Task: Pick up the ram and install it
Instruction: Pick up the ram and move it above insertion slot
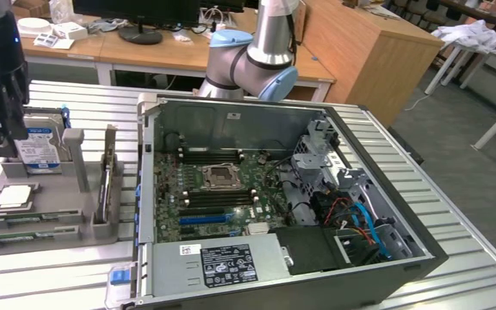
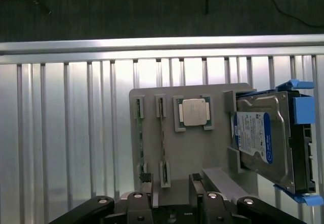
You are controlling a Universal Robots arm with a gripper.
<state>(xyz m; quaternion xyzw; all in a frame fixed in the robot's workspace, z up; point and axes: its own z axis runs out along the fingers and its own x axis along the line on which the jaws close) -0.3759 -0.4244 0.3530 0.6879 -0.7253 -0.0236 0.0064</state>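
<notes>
Jaws apart above the grey parts holder.
Ram sits slotted in the holder, at the exterior view's left; open computer case beside it on the worktop.

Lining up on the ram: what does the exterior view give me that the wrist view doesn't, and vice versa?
Exterior view: the open computer case with its motherboard, and the arm behind it. Wrist view: the gripper plainly open and empty, and dark floor beyond the table edge. Both: the grey holder with the ram, CPU chip and hard drive.
</notes>
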